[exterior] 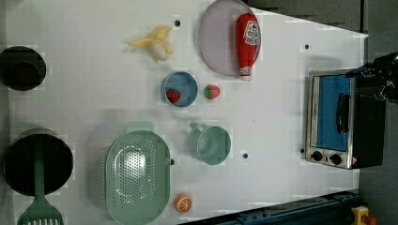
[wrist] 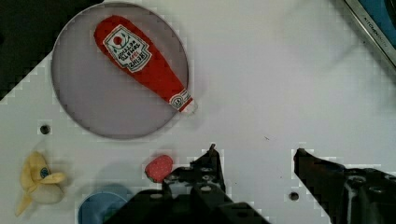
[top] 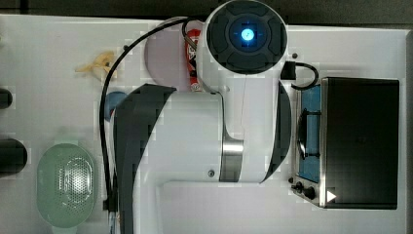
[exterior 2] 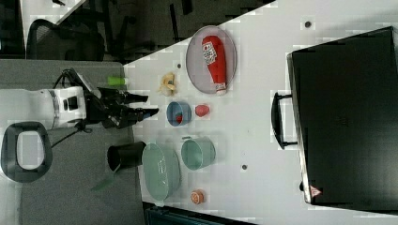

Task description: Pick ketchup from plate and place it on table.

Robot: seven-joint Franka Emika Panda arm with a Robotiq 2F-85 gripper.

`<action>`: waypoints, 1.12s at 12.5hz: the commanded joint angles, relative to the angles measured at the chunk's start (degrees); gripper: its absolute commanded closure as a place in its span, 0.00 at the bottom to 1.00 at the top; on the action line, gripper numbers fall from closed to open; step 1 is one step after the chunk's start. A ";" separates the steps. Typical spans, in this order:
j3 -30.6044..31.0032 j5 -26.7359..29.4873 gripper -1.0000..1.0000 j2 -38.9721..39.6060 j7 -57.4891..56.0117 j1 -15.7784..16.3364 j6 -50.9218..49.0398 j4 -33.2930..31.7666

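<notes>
The ketchup (exterior: 247, 37) is a slim red bottle with a white cap. It lies flat on the pale mauve-grey plate (exterior: 216, 42), and its cap end reaches the plate's rim. The wrist view shows the ketchup (wrist: 140, 63) slanting across the plate (wrist: 88, 102) on the white table (wrist: 280, 70). My gripper (wrist: 256, 149) is open with nothing between its fingers. It hovers over bare table, apart from the plate. In the right view the gripper (exterior 2: 146, 105) hangs well above the table, far from the ketchup (exterior 2: 215, 58). The top view has my arm covering much of the ketchup (top: 193, 53).
A toaster oven (exterior: 335, 122) stands at the left view's right. Near the plate are a strawberry (exterior: 212, 91), a small blue dish (exterior: 180, 89) holding another strawberry, and a banana (exterior: 155, 43). Further off are a green cup (exterior: 211, 143), a colander (exterior: 137, 176), an orange slice (exterior: 183, 203) and dark pots (exterior: 37, 161).
</notes>
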 commanded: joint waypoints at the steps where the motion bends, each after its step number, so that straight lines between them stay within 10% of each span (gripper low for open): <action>1: 3.89 0.00 0.21 -10.17 4.88 -4.12 -7.14 -5.57; 3: 3.98 0.00 0.00 -9.47 4.51 -4.01 -6.23 -5.56; 14: 5.59 0.00 0.00 5.06 2.23 -3.35 4.98 -5.15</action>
